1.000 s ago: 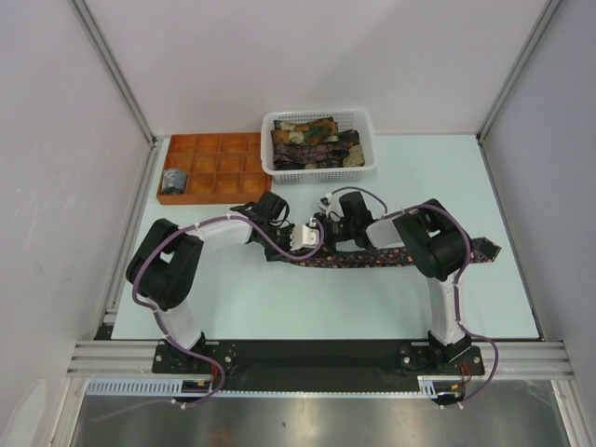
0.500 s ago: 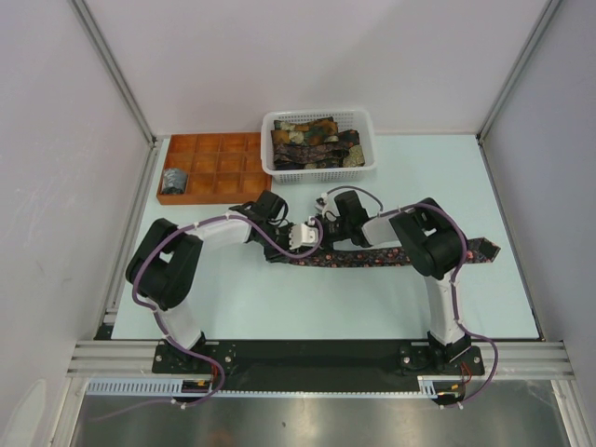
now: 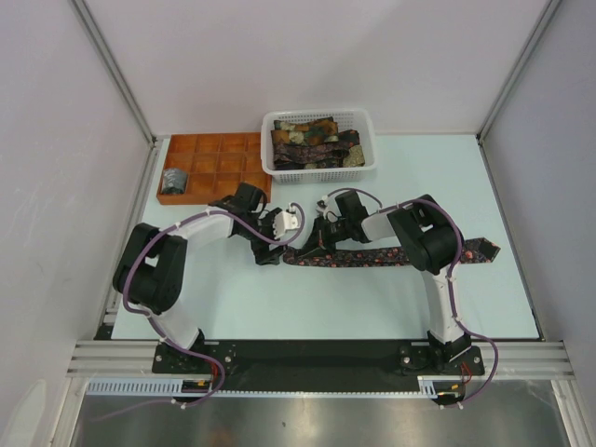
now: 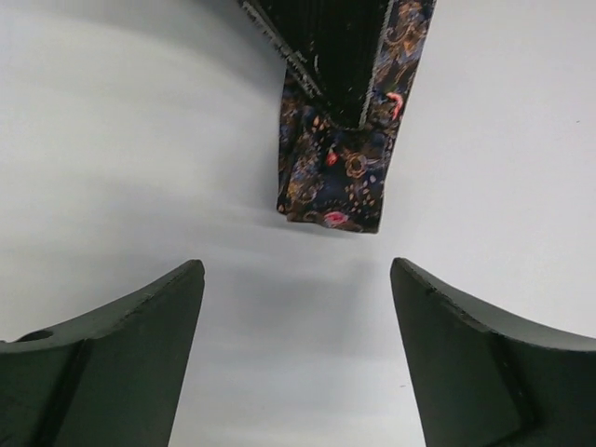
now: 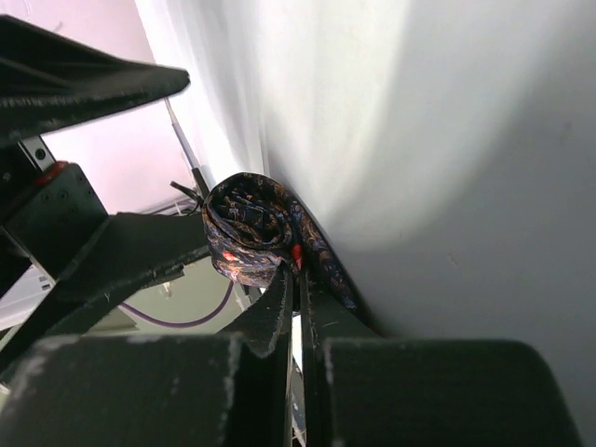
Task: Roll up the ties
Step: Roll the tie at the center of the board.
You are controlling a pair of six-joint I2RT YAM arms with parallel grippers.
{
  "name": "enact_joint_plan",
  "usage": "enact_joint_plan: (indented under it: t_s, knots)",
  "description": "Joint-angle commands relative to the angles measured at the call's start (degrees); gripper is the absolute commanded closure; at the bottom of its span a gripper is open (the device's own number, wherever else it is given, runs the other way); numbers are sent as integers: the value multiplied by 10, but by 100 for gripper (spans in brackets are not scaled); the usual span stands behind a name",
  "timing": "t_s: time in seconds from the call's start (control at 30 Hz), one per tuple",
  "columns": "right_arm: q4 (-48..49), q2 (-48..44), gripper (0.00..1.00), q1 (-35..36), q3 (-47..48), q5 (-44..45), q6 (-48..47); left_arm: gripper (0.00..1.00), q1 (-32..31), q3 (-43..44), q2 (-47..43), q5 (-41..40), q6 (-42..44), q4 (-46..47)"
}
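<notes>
A dark tie with small pink-red marks (image 3: 391, 255) lies stretched across the table, its pointed end at the right. Its left end is rolled into a small coil (image 5: 250, 231). My right gripper (image 3: 313, 246) is shut on that coil, and the fingers (image 5: 284, 307) pinch the fabric at their tips. The left gripper (image 3: 267, 257) stands wide open just left of the coil and touches nothing. In the left wrist view the rolled end (image 4: 331, 182) hangs ahead of the left gripper (image 4: 298, 279), under the right arm's dark fingers.
A white mesh basket (image 3: 365, 140) at the back holds several folded ties. Left of it stands an orange compartment tray (image 3: 209, 168) with one rolled tie (image 3: 173, 180) in a near-left cell. Aluminium posts frame the table's sides.
The left gripper has opened, let go of the tie's rolled end and drawn back to the left. The right gripper has shut on the coil.
</notes>
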Motion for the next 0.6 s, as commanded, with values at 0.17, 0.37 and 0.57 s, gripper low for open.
enact_joint_plan:
  t_s: [0.17,0.37,0.57]
  knots:
    - [-51,26,100,-4,10,41,-35,22,-44,28,41,0,-2,2]
    - [-40,21,100,0,11,34,-37,38,-57,30,48,-16,-13,8]
    - [-29,25,100,1,12,23,-32,51,-79,30,42,-12,-12,12]
